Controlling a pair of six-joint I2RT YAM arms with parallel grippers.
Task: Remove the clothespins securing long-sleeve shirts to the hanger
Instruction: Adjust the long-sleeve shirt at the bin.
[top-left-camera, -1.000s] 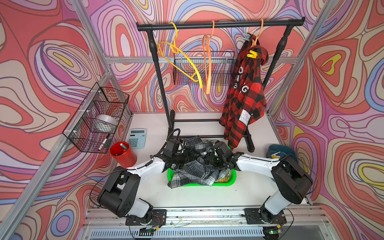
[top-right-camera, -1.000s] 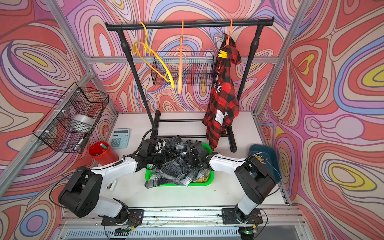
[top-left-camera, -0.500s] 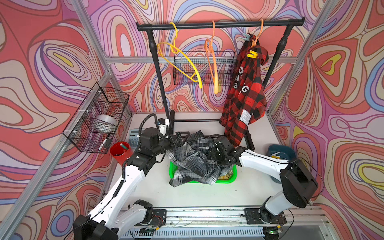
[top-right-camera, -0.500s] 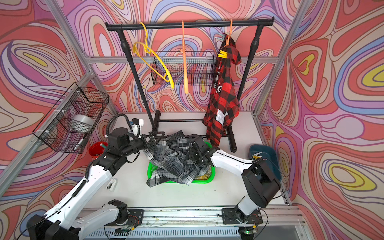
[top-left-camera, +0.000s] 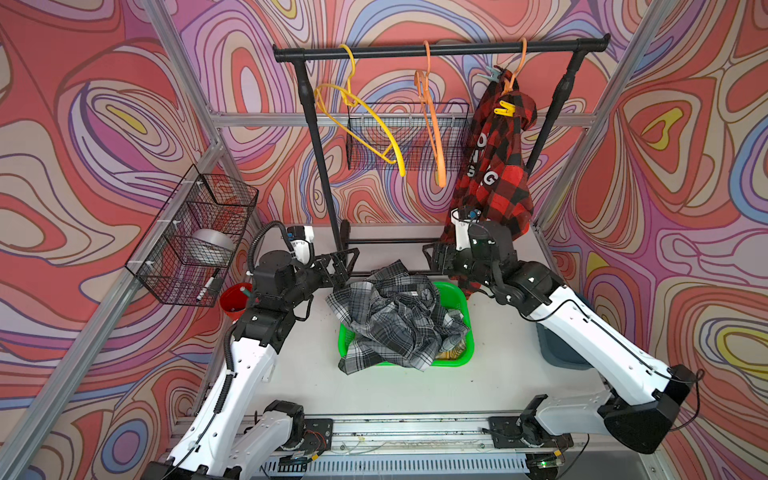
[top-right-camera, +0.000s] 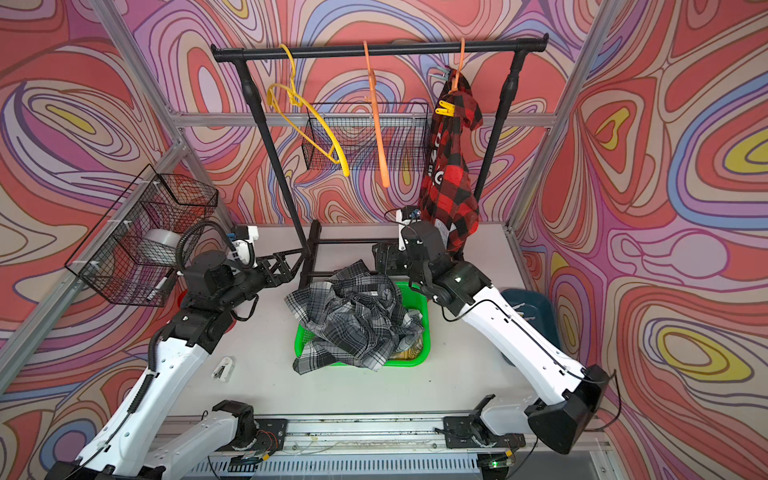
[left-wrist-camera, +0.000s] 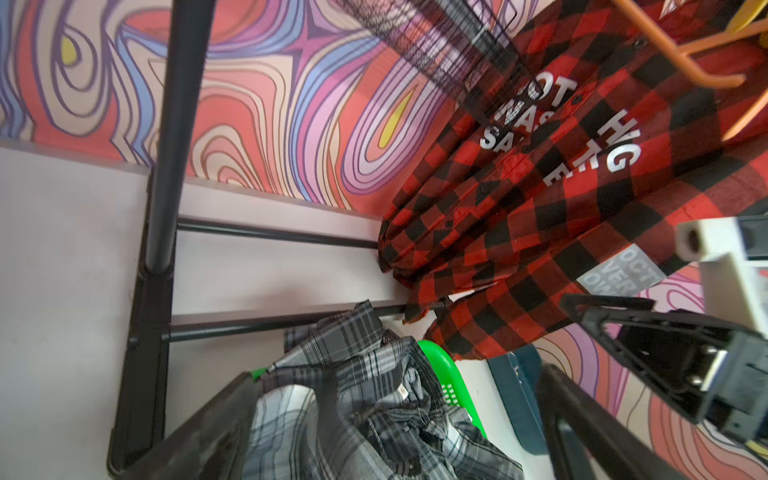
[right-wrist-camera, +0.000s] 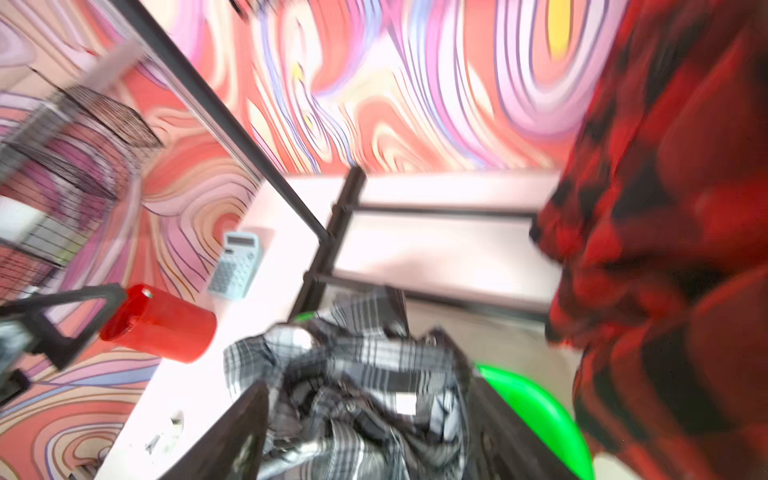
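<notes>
- The only shirt on the rail (top-left-camera: 457, 48) is the red-black shirt (top-left-camera: 494, 166). It hangs at the far right from an orange hanger (top-left-camera: 517, 62).
- A yellow clothespin (top-left-camera: 503, 109) bites its shoulder. A pale teal clothespin (top-left-camera: 490, 75) sits just above, by the hook; what it clamps is too small to tell.
- Both arms are raised well above the level of the green basket (top-left-camera: 455, 295), where the grey plaid shirt (top-left-camera: 395, 316) lies heaped.
- The left tool (top-left-camera: 349, 268) gapes wide and empty. The right tool (top-left-camera: 432, 259) also has its jaws apart with nothing between them.
- The step in hand looks like a reach up to the yellow clothespin, and the right arm is the nearer one.
- Close on the pin's free handle ends, not on cloth. Squeeze across them to open the spring, then draw the pin off along its own length.
- The hanger hangs free, so a sideways push would likely swing it or lift its hook. The left tool could steady the shirt's lower edge.
</notes>
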